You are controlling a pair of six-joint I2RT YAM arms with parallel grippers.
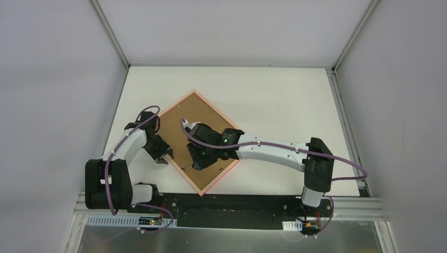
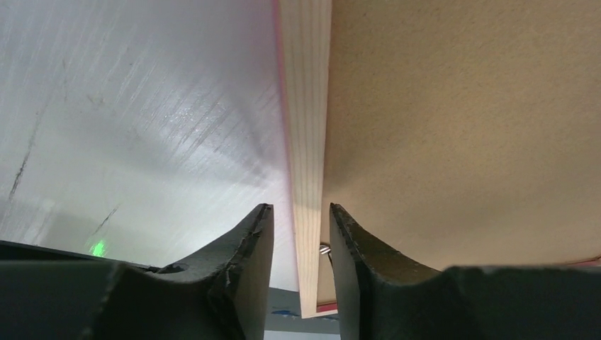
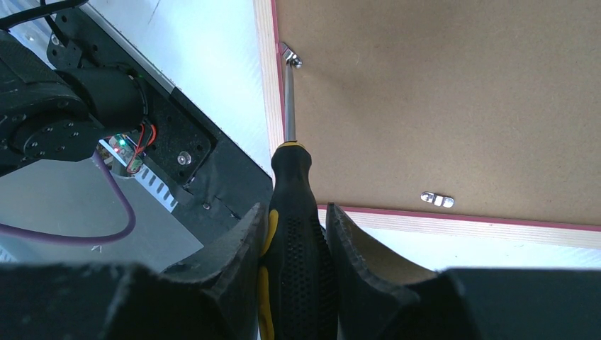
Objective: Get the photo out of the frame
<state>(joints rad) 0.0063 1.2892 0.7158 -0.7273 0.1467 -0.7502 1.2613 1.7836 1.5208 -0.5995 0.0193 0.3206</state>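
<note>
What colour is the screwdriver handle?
Black with yellow trim; the screwdriver shows best in the right wrist view.

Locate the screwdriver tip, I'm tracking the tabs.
Right wrist view, upper left: the screwdriver, in the right gripper, has its tip at the metal tab beside the frame.

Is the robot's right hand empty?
No, its fingers grip a black-and-yellow screwdriver, the tip at a metal clip on the brown backing board.
</note>
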